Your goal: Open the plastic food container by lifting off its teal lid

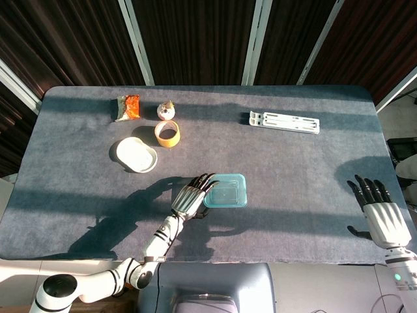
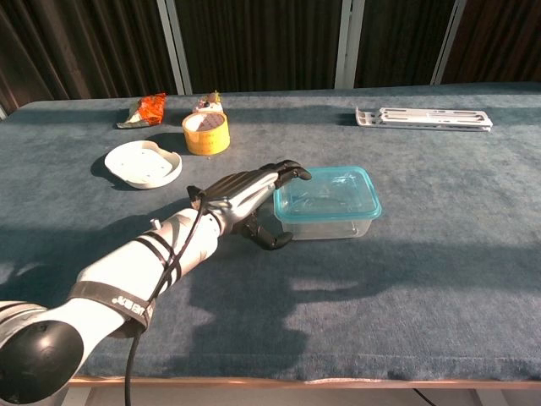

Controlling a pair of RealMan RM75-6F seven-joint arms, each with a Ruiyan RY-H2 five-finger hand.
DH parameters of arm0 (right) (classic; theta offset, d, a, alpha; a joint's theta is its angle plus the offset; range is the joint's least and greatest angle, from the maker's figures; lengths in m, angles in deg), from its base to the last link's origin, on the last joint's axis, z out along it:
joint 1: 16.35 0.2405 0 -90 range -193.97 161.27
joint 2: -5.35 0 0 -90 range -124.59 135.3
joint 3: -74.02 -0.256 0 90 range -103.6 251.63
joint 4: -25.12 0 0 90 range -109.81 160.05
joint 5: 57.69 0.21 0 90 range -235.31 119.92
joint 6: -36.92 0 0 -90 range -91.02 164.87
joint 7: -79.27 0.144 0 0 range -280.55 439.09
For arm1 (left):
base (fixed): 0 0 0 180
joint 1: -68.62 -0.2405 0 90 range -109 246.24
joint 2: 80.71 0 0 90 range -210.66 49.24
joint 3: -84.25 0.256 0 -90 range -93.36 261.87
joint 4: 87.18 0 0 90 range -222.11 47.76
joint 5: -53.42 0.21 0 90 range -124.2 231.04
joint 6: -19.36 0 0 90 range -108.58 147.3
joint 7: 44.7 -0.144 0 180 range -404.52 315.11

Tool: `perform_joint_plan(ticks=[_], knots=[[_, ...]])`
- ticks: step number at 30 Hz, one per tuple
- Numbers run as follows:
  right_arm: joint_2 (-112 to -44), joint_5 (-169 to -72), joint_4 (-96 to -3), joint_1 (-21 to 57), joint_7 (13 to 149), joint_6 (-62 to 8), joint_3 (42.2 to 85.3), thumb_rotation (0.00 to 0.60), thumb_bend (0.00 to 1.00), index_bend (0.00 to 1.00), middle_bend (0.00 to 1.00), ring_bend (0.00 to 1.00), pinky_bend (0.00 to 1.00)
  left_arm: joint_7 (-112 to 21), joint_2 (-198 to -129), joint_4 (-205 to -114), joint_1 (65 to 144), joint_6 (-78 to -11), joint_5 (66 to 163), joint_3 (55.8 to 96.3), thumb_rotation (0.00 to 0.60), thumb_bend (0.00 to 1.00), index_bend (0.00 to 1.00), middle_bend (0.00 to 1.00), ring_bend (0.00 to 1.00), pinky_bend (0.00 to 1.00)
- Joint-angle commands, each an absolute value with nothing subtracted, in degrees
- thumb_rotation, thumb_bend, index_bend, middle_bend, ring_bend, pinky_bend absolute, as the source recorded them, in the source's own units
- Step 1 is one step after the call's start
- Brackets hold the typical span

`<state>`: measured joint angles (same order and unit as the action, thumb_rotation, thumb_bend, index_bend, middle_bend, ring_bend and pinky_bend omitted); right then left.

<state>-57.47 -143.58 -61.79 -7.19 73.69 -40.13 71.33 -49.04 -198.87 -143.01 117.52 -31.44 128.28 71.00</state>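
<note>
Setting: robot test bench, likely a lab. Evidence: long table covered in blue-grey felt cloth [image 1: 293, 169]; dark ribbed wall panels [image 1: 195, 39] with white uprights behind; assorted props laid out: yellow tape roll [image 1: 167, 134], white shallow dish [image 1: 136, 155], white slotted plastic rack [image 1: 285, 122], orange snack packet [image 1: 128, 107].

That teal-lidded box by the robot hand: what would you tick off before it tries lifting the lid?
1. Teal lid seated on the container: ok, not yet lifted.
2. Left robot hand at the box's left end: ok, fingertips reach the lid's edge.
3. Firm grip on the lid: cannot tell.
4. Right robot hand steadying the box: not ok, open and far off at the table's edge.
5. Tape roll and white dish well apart from the box: ok.
</note>
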Motion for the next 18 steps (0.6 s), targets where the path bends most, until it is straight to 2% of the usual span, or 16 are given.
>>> perform_joint_plan(ticks=[1,9,13,18], knots=[[-58.1,-144.9,-62.2,-5.8,72.0,-39.1,71.4,0.600,0.08,0.00,0.00,0.00,0.00,-49.2,-195.7,-148.4,116.1,-32.6,130.5,73.6,0.600,0.33,0.12,0.23,0.19,0.13],[-62.4,-150.8,-59.9,0.1,71.4,-34.6,71.9,0.600,0.08,0.01,0.00,0.00,0.00,-50.4,-190.9,-155.3,113.5,-35.5,132.3,76.2,0.600,0.33,0.13,0.24,0.20,0.13],[-66.5,-155.4,-56.8,3.7,73.4,-33.1,72.7,0.600,0.11,0.12,0.00,0.00,0.00,-50.6,-189.7,-157.3,112.6,-36.2,132.5,77.0,0.600,0.33,0.13,0.24,0.21,0.13],[-71.2,-160.0,-52.6,7.5,77.0,-31.9,74.0,0.600,0.18,0.26,0.00,0.00,0.00,-49.7,-189.5,-158.2,111.8,-37.0,133.3,78.0,0.600,0.33,0.13,0.24,0.21,0.13]])
